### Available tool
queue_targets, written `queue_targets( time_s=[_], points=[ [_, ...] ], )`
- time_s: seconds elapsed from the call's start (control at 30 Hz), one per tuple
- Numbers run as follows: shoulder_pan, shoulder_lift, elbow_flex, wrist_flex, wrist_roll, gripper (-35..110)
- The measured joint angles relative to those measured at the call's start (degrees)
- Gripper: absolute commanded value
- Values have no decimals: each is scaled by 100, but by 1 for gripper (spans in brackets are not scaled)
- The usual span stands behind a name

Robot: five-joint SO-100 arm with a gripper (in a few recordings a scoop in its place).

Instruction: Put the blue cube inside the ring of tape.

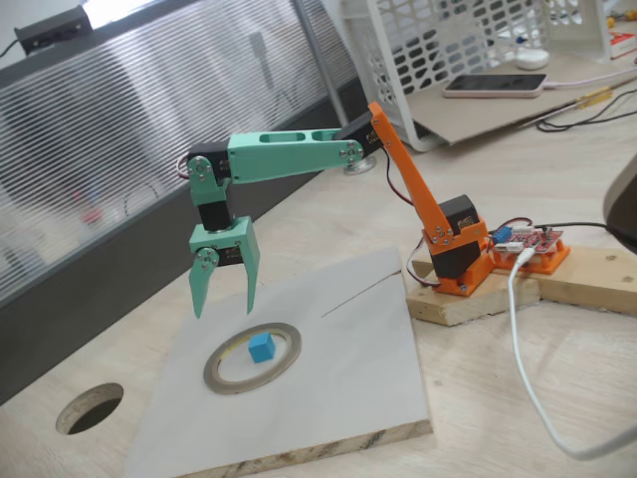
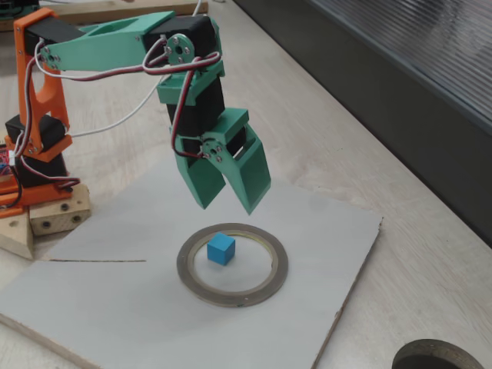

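In a fixed view the gripper (image 1: 224, 307) hangs spread and empty, left of and above the ring of tape (image 1: 253, 358), where the blue cube (image 1: 261, 347) sits inside; it looks light, rigid, best pinched across flat opposite faces

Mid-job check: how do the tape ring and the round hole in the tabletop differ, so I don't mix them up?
The ring of tape is a thin grey-silver band lying on the white board; the round hole is a dark opening cut into the wooden table, off the board. The ring holds the blue cube; the hole shows nothing inside. The open claw hangs above the ring, not the hole. Both are round.
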Motion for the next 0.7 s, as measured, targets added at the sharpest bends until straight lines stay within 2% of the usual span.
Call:
queue_targets(
  time_s=[0.2,0.27,0.57,0.7],
  points=[
    [0,0,0,-18,0,4],
    [-9,0,0,-18,0,-3],
    [0,105,0,-18,0,0],
    [466,413,448,-26,0,0]
  ],
)
